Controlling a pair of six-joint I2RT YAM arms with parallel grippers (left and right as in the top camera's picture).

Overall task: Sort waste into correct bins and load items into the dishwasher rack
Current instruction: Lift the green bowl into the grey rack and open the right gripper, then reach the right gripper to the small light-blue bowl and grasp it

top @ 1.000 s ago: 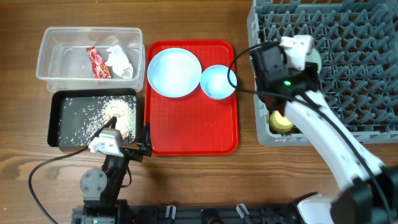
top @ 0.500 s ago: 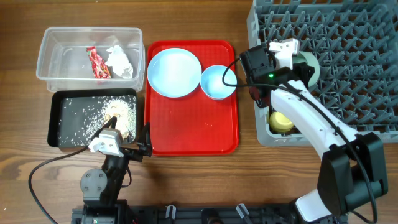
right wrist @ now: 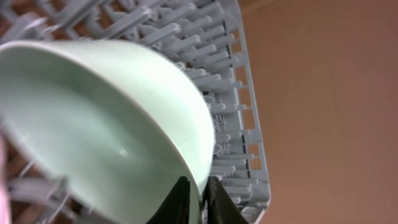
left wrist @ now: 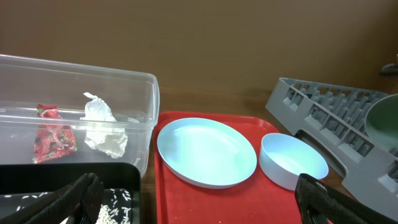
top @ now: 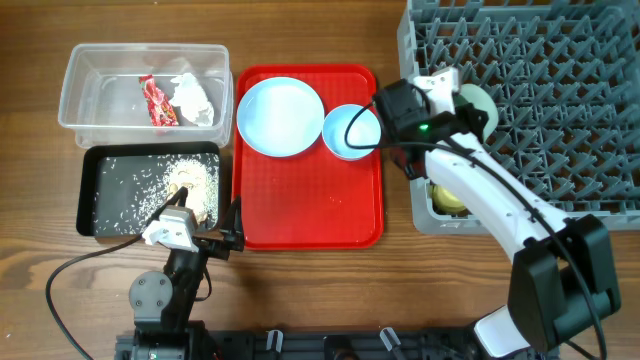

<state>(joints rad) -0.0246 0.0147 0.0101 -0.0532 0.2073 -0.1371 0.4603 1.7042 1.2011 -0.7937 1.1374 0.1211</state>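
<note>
The serving tray (top: 310, 205) is plain bright red, and on it sit a pale blue plate (top: 280, 117) and a pale blue bowl (top: 345, 135) of the same shade, while the mint green bowl (right wrist: 93, 124) and the soft yellow cup (top: 448, 200) stand out against the uniform grey grid of the rack (top: 560, 110). The tub (top: 100, 100) is clear (its contents show through), with a red wrapper (top: 157, 101) printed with pale markings and a white tissue (top: 193, 97). The black tray (top: 100, 222) is flecked with whitish-brown scraps (top: 190, 185), and the table (top: 320, 290) is brown with wood grain
</note>
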